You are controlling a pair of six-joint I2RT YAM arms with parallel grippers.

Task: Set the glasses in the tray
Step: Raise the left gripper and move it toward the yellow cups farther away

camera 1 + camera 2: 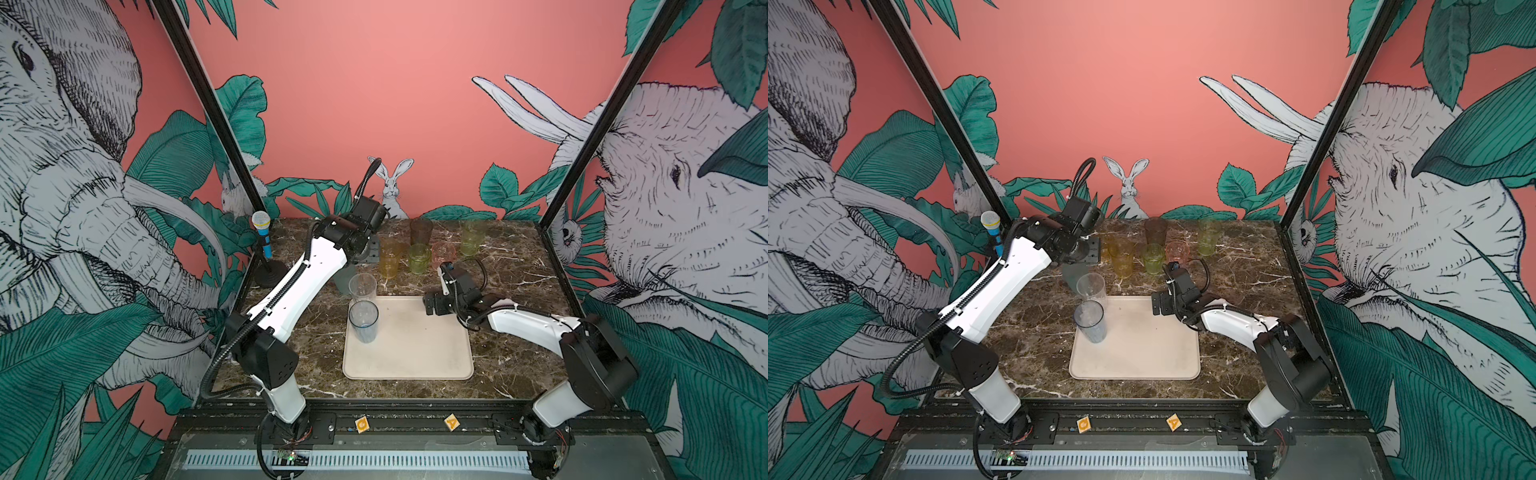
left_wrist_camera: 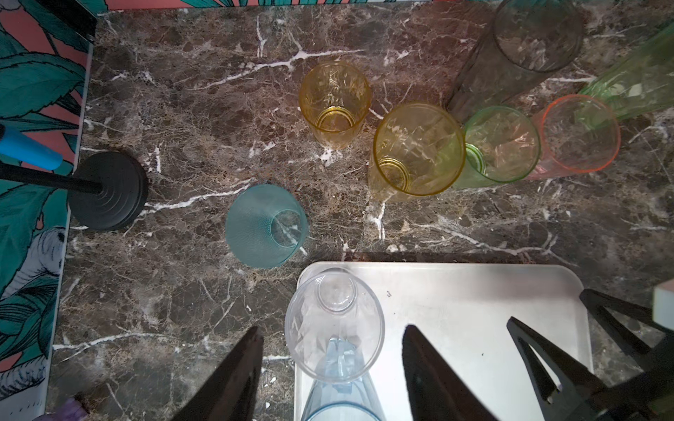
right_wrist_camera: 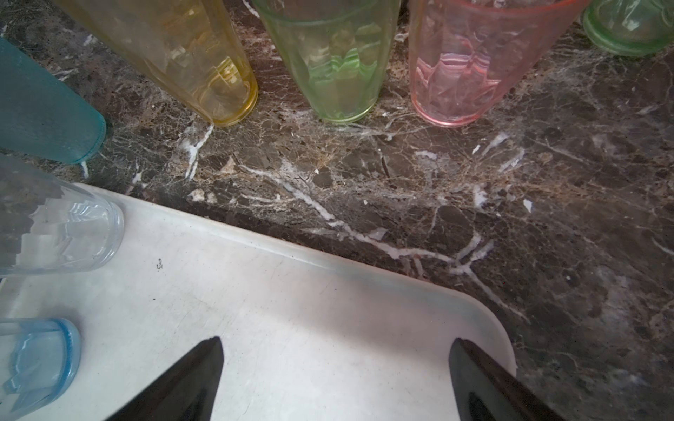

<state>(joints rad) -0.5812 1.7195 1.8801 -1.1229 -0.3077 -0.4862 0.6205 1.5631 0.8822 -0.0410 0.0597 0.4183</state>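
The cream tray (image 1: 415,353) lies mid-table. On its left side stand a clear glass (image 1: 362,286) and a blue-grey glass (image 1: 364,322). A teal glass (image 2: 264,226) stands on the marble just beyond the tray. Further back are amber (image 2: 333,102), yellow (image 1: 390,257), short green (image 1: 419,257), pink (image 1: 444,251), smoky grey (image 1: 420,230) and tall green (image 1: 471,237) glasses. My left gripper (image 2: 333,328) hangs open, high above the clear glass, holding nothing. My right gripper (image 3: 337,339) is open and empty over the tray's far right corner (image 1: 432,305).
A blue-and-yellow toy microphone (image 1: 262,232) stands on a black round base (image 2: 107,191) at the table's far left edge. Black frame posts rise at both back corners. The table is dark veined marble (image 1: 511,332).
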